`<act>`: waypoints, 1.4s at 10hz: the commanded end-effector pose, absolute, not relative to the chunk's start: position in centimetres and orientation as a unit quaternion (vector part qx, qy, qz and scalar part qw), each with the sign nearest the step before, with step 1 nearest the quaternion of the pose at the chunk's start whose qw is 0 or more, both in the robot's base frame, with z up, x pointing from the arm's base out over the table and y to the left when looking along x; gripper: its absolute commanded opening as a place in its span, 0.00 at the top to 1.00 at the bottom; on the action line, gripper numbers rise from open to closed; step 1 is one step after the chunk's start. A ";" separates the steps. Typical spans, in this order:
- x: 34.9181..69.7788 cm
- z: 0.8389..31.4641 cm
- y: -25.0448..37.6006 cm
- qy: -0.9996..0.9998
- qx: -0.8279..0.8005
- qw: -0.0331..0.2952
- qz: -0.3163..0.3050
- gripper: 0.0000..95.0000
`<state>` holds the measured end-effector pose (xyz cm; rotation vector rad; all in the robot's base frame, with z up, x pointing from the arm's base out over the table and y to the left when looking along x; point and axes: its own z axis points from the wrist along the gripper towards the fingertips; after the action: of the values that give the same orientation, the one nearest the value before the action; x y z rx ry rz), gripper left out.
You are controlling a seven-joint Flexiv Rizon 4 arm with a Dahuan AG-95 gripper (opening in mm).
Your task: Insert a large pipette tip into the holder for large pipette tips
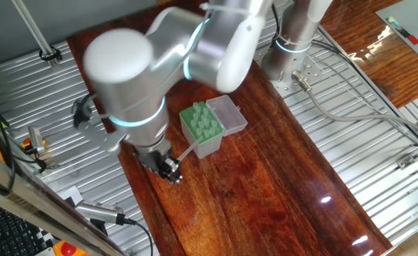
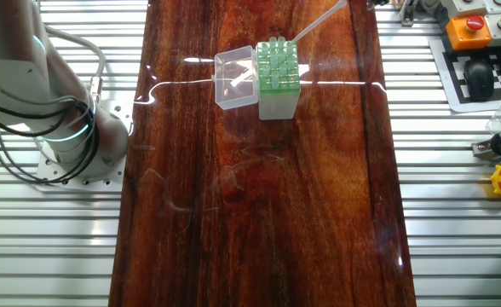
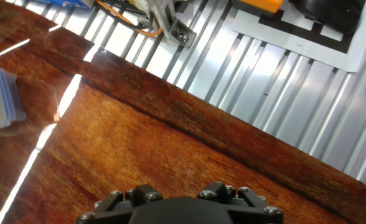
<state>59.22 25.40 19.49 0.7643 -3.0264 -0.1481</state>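
The large pipette tip [image 1: 185, 151], a thin tapered cone of translucent whitish plastic, shows in one fixed view as a pale slanted line just left of centre, running from the gripper [image 1: 168, 168] up and right toward the lower left corner of the holder. In the other fixed view the same tip [image 2: 319, 23] slants in from the top edge of the frame, its narrow end close above the green top; whether it touches the top cannot be told.

The holder for large pipette tips [image 1: 202, 128] is a small rectangular box with a green perforated top, pale cloudy sides and several tips standing in its holes. Its clear hinged lid [image 2: 236, 78] lies folded open beside it, glossy and box-shaped.

The gripper is dark and blocky, and the tip's wide end meets it; the fingers are hidden, so how far apart they stand cannot be told. The hand view shows only the black bolted gripper base at the bottom edge.

The bench [image 2: 259, 213] is a long plank of polished reddish-brown wood with strong grain and bright reflections, flanked by ribbed metal panels [image 2: 463, 222].
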 end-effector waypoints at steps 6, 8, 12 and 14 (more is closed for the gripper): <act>59.1 19.5 25.2 -0.969 0.242 0.029 -0.039 0.60; 59.1 19.5 25.2 -0.969 0.243 0.029 -0.040 0.60; 59.1 19.5 25.2 -0.964 0.265 0.034 -0.011 0.60; 59.1 19.5 25.2 -0.963 0.269 0.034 -0.012 0.60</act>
<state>59.08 25.28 19.53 0.8267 -2.9591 -0.0403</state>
